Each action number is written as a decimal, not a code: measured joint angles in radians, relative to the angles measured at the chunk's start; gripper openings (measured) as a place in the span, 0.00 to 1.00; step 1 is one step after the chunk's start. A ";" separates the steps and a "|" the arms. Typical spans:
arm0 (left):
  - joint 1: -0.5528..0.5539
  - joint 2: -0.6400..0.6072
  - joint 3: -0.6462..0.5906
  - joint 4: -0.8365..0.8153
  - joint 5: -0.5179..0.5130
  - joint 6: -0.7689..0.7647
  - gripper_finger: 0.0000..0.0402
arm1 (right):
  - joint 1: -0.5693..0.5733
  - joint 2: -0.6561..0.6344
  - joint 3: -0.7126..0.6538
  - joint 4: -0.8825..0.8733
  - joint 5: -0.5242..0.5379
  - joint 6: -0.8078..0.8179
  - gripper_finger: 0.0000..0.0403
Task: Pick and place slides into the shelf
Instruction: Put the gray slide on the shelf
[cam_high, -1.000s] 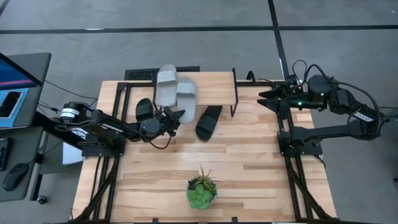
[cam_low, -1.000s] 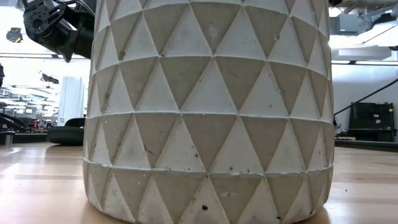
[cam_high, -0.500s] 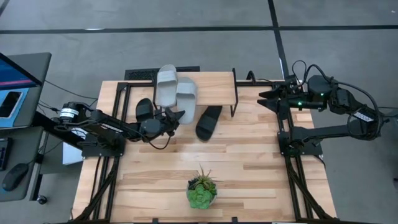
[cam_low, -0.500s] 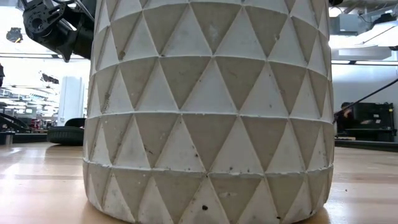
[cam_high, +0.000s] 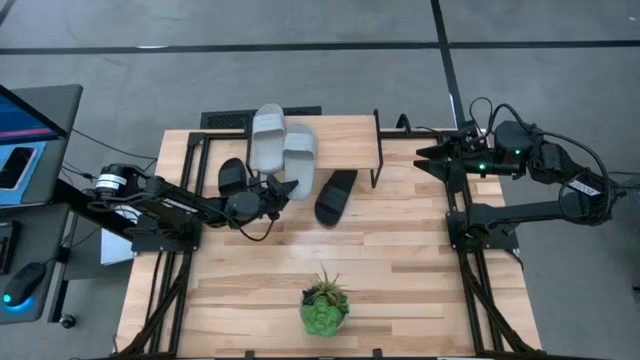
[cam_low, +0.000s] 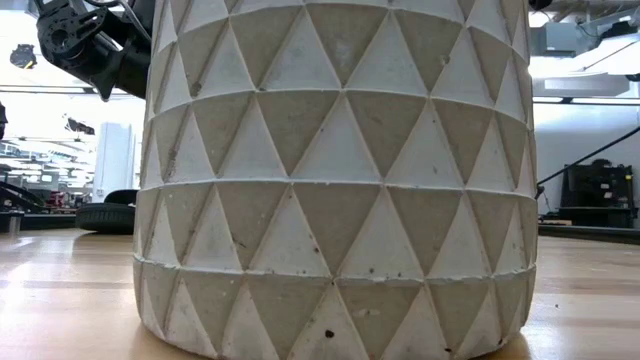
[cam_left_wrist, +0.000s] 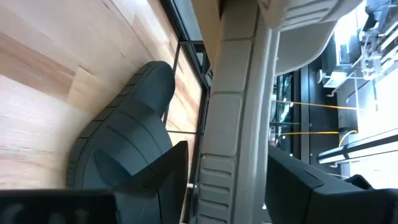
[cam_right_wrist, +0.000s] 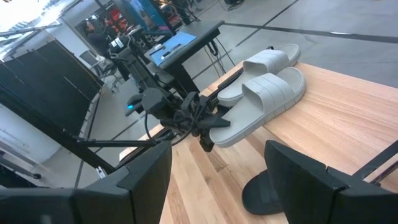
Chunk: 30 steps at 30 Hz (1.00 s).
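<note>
Two light grey slides lie side by side on the shelf's plank top (cam_high: 350, 135): one (cam_high: 268, 138) farther left, the other (cam_high: 300, 155) with its heel toward the table's near side. One black slide (cam_high: 336, 195) rests on the table by the shelf's wire legs (cam_high: 378, 160). The second black slide (cam_high: 231, 177) lies on the table at the shelf's left end. My left gripper (cam_high: 285, 187) is part open around the nearer grey slide's heel. My right gripper (cam_high: 425, 158) hangs open over the table's right edge. The plant pot blocks the low view. My left gripper (cam_left_wrist: 227, 168) loosely has the heel end (cam_left_wrist: 233, 124) of the grey slide between its two fingers, across the sole's thickness. The fingers come about level from the table's left and near side. The slide's front part lies on the shelf top, beside the other grey slide (cam_right_wrist: 264, 62).
A green potted plant (cam_high: 324, 308) stands near the table's near edge; its faceted pot (cam_low: 340, 170) fills the low view. Bare wood lies between plant and shelf. A desk with a monitor (cam_high: 25, 110) stands left of the table.
</note>
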 joint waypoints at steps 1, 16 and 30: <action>-0.001 0.000 0.000 -0.005 0.000 0.000 0.42 | 0.000 0.000 0.000 0.000 0.000 0.000 0.62; -0.001 -0.200 0.000 -0.266 -0.034 0.070 0.42 | 0.000 0.000 0.000 -0.001 0.000 0.000 0.62; -0.036 -0.313 0.000 -0.434 -0.026 0.055 0.42 | 0.000 0.001 0.000 -0.001 0.000 0.000 0.62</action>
